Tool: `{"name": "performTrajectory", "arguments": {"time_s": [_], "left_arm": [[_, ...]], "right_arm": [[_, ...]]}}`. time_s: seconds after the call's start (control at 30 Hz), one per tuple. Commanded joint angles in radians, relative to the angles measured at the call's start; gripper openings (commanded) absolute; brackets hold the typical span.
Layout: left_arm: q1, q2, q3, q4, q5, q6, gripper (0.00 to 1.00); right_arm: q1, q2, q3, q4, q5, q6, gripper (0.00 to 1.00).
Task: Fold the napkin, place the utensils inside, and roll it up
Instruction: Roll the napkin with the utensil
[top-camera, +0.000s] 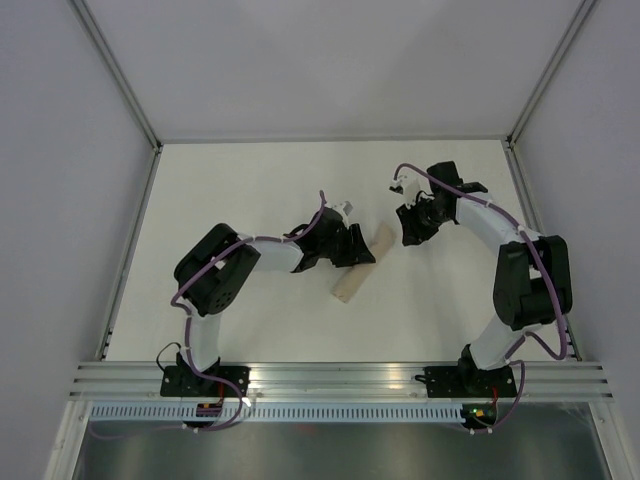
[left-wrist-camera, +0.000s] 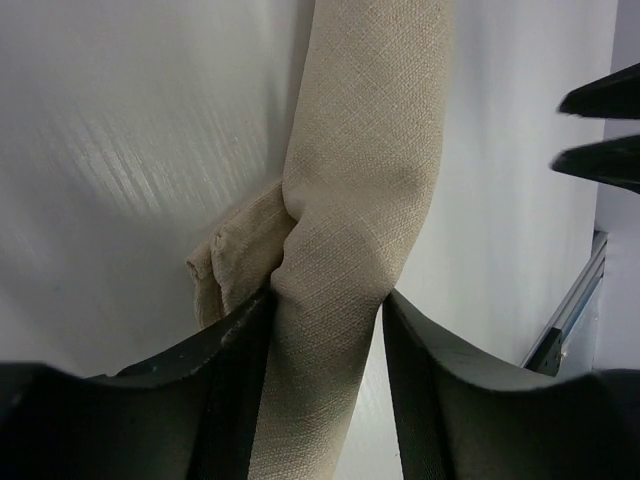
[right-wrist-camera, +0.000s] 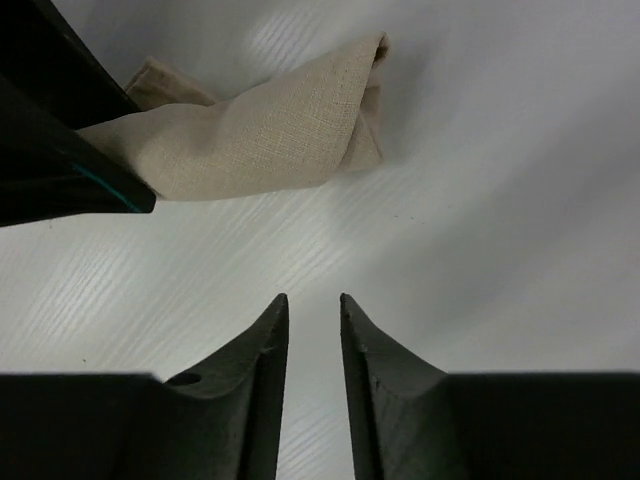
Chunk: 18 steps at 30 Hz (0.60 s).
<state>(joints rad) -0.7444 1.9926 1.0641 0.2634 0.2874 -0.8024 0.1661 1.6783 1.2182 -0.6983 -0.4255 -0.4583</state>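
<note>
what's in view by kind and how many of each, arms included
napkin, rolled: 1
robot arms, left arm and right arm: 2
utensils in view: 0
total: 3

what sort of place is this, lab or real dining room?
Likely a lab test cell: white table boxed in by plain panels on aluminium posts, left arm and right arm bolted to an extrusion rail, one rolled napkin.

We see the left arm (top-camera: 215, 272) bent low and reaching rightward, its left gripper (top-camera: 352, 248) with jaws astride the napkin (left-wrist-camera: 350, 150), grip uncertain, while the right arm (top-camera: 528, 275) doubles back toward centre, the right gripper (right-wrist-camera: 313, 297) hanging empty, fingers narrowly parted.
</note>
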Motion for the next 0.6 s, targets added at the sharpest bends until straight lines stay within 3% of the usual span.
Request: {"name": "performTrajectory", "arguments": {"time_s": [0.0,0.17,0.33,0.57], "left_arm": [[-0.012,0.008,-0.026,-0.233,-0.102,0.061,0.56],[-0.015,-0.031,-0.007,-0.248,-0.106,0.100,0.59],[-0.015,-0.020,0.027,-0.296,-0.117,0.117,0.59],[-0.007,0.023,0.036,-0.290,-0.091,0.114,0.57]], "right_arm": [[0.018,0.062,-0.023,0.040,0.045,0.066,0.31],[0.035,0.138,-0.022,0.052,0.068,0.101,0.19],[0.070,0.192,0.009,0.027,0.061,0.124,0.15],[0.073,0.222,0.130,-0.082,-0.139,0.122,0.11]]}}
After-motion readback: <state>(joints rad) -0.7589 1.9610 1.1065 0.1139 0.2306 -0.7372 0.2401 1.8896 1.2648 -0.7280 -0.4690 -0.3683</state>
